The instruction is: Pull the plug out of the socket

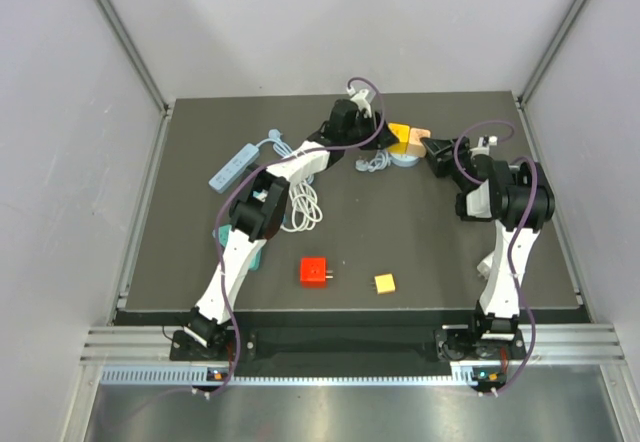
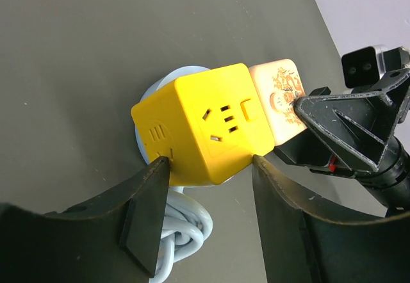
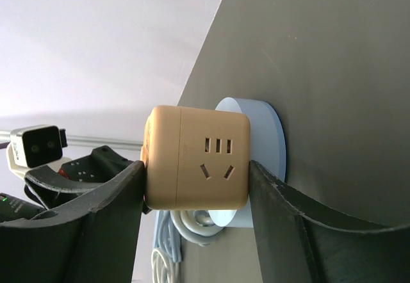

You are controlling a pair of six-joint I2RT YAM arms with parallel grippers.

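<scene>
A yellow socket cube (image 1: pixel 399 134) stands at the back middle on a pale blue round base (image 1: pixel 405 159). A tan plug cube (image 1: pixel 421 139) sits joined to its right side. My left gripper (image 1: pixel 377 129) opens at the yellow cube (image 2: pixel 202 126); both fingertips (image 2: pixel 157 168) touch its lower corners, and the gripper's centre (image 2: pixel 208 162) is at the cube's near edge. My right gripper (image 1: pixel 437 152) is shut on the tan cube (image 3: pixel 192 148), its centre (image 3: pixel 195 169) on the cube and its pads against both sides. The tan cube (image 2: pixel 278 97) and my right gripper (image 2: pixel 346 129) also show in the left wrist view.
A coiled pale cable (image 1: pixel 372 164) lies by the base. A pale blue power strip (image 1: pixel 232 165) and a white cable bundle (image 1: pixel 300 207) lie at the left. A red cube (image 1: pixel 315 271) and a small yellow plug (image 1: pixel 385 283) lie near the front. The back wall is close.
</scene>
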